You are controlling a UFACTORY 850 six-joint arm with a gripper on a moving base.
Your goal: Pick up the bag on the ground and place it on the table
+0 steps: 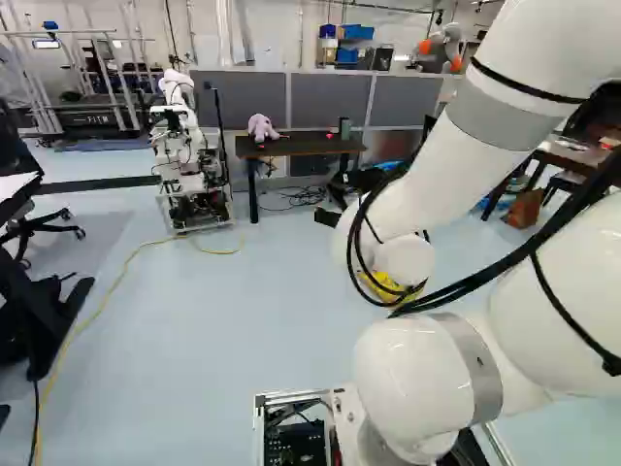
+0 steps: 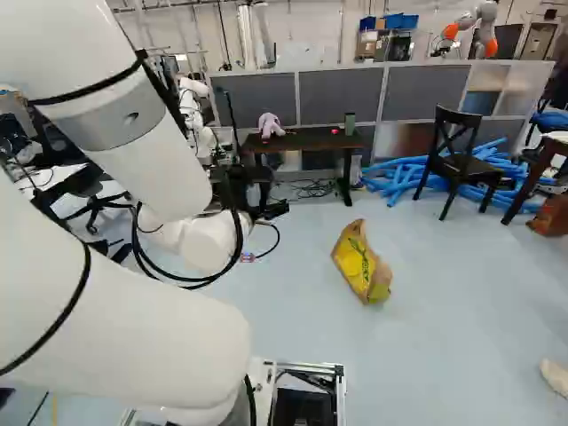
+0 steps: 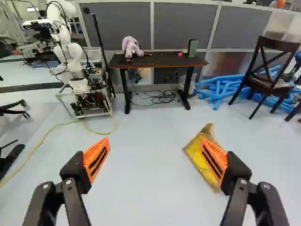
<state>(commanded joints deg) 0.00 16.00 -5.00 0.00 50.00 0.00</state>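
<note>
Another robot [image 3: 70,59]: stands left of the dark table, its wheeled-looking frame full of machinery; your arm covers most of it in the right base view.
Yellow cable [image 3: 66,123]: runs over the floor, left of the dark table and nearer you.
Pink plush toy [image 3: 130,47]: lies on the dark table [image 3: 164,61], at its left end.
Gripper [image 2: 268,206]: nearer you than the dark table; your wrist view shows its fingers spread wide.
Green box [image 3: 193,48]: upright at the dark table's right end; you can't tell what it holds.
Paper bag [image 2: 359,262]: on the floor, nearer you than the dark table, off its right end. Only the right base view gives you all of it; elsewhere your arm or a finger hides part. You can't tell whether the yellow is contents or print.
Blue bins [image 2: 399,21]: beyond the dark table, behind the partition; you can't make out their contents.
Blue foam tubes [image 2: 404,173]: heaped right of the dark table, partly behind the wooden chair [image 2: 466,167].
Brown bag [image 2: 552,216]: well right of the dark table, cut off in the right base view; contents unclear to you.
</note>
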